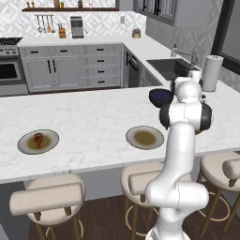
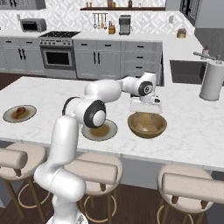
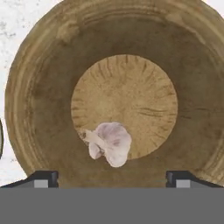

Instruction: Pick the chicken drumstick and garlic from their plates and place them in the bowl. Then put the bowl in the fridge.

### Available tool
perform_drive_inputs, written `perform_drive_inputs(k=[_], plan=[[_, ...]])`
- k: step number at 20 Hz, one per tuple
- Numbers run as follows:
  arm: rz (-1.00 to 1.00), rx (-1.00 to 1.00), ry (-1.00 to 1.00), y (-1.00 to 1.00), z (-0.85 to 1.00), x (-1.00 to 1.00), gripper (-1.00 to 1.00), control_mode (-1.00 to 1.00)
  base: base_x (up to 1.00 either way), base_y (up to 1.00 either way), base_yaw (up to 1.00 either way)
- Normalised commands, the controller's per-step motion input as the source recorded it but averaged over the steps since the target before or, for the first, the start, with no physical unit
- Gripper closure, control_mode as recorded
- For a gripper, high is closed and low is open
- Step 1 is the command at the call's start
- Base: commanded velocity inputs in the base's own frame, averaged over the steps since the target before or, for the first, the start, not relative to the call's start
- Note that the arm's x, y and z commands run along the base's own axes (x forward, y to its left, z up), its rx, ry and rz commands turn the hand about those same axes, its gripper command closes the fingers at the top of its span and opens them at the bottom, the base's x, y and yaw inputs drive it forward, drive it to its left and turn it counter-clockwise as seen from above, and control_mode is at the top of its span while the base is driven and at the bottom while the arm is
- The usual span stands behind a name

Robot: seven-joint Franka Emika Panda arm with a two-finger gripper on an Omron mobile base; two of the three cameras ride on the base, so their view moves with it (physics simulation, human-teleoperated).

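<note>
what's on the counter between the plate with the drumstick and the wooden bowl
In the right base view, the other plate, bare, sits between the drumstick's plate and the bowl, with the robot's arm partly in front of it. The rest is bare marble counter.

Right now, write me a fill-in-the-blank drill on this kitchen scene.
1. The garlic lies inside the ____.
2. The chicken drumstick sits on a ____.
3. The claw above the bowl has its jaws ____.
4. The plate nearest the arm holds ____.

Missing words: bowl; plate; open; nothing

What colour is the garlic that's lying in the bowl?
Pale pinkish-white garlic, clearest in the hand view against the tan bowl.
</note>
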Motion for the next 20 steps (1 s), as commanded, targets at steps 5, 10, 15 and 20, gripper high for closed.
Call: perform_drive_inputs(k=[5, 10, 15, 20], plan=[[-0.01, -0.04, -0.06, 0.96, 0.89, -0.62, -1.00, -1.00, 0.00, 0.00, 0.00], [0.00, -0.03, -0.04, 1.00, 0.70, -1.00, -1.00, -1.00, 0.00, 0.00, 0.00], [0.00, -0.01, -0.02, 1.00, 0.48, -1.00, -1.00, -1.00, 0.00, 0.00, 0.00], [0.00, 0.00, -0.07, 0.90, 0.30, -1.00, -1.00, -1.00, 0.00, 0.00, 0.00]])
